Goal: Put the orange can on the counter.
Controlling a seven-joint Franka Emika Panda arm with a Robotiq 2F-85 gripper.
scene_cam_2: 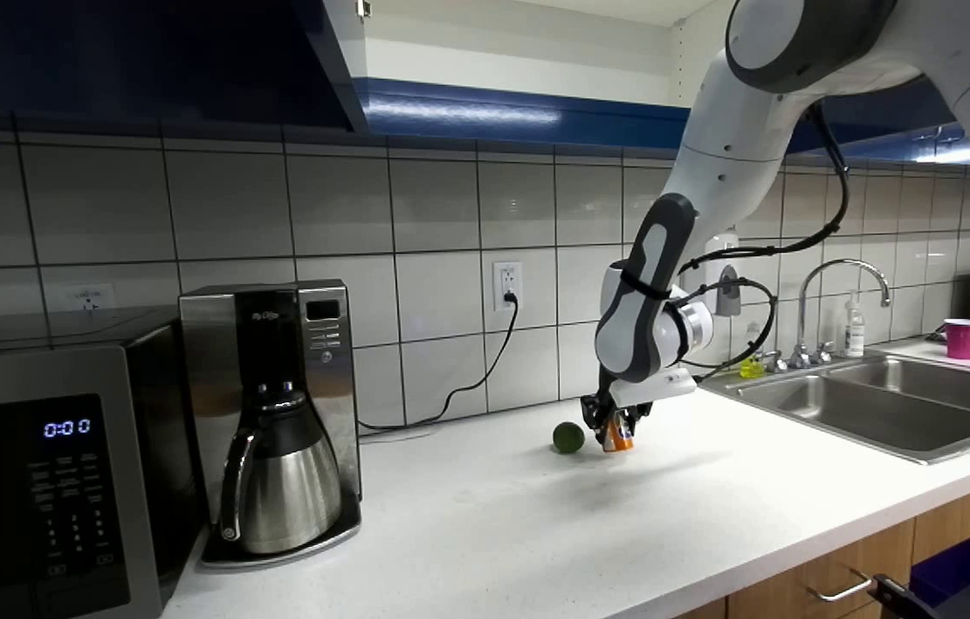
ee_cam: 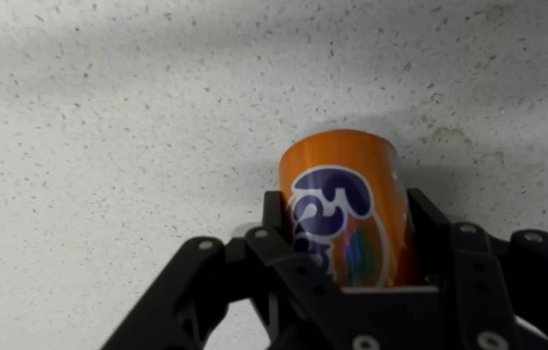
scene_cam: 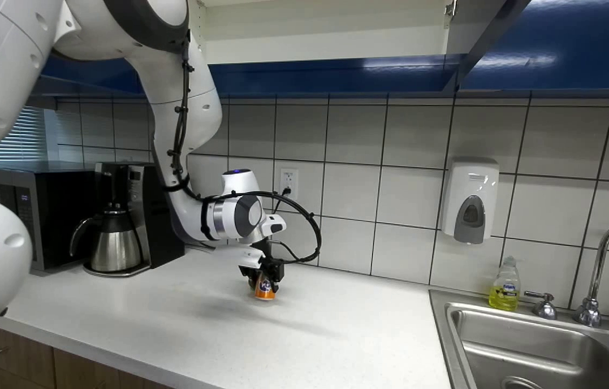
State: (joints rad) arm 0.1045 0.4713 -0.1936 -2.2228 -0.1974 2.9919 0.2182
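As we look along the long off-white counter (scene_cam_2: 459, 533), it spreads beneath the whole play, and it's the target too! Over it bends the white robot arm (scene_cam: 199, 119), reaching down between the steel sink (scene_cam: 448, 337) and the coffee maker (scene_cam_2: 287, 413), well apart from both, so we see little danger there.

Now to the gripper (ee_cam: 347, 214), and it's clamped on its prize, the fingers (ee_cam: 271, 209) pressed to either flank. That's the orange can (scene_cam: 265, 289), held low over the worktop, its base either touching or just above; we can't tell which!

And that's our crunch question. If the fingers part with a gap beneath, we'd fear a drop and a topple. Should the base meet the surface at a slant, the can could rock over on release; press too hard and it might slide up in the grip.

Smallest of all, the green ball (scene_cam_2: 568, 437) rests just beside the gripper. One finger swinging outward might nudge it, and we'd bet on it rolling!
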